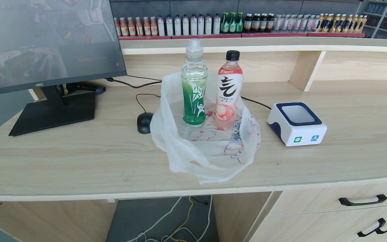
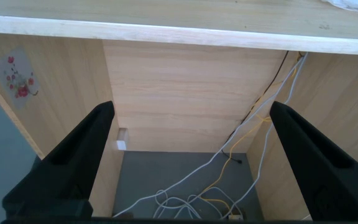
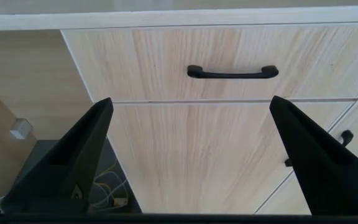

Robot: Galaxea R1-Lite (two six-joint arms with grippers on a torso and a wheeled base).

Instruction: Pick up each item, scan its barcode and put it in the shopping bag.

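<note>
The wooden counter carries a dark monitor at its left. At the middle the white shopping bag lies open, and a green bottle and a pink-and-white bottle stand upright inside it, side by side. The white scanner sits to the right of the bag, and a black mouse is just beside it on the left. Below the counter's edge, the left end effector is spread wide. The right end effector is also spread wide, and it faces a drawer handle.
</note>
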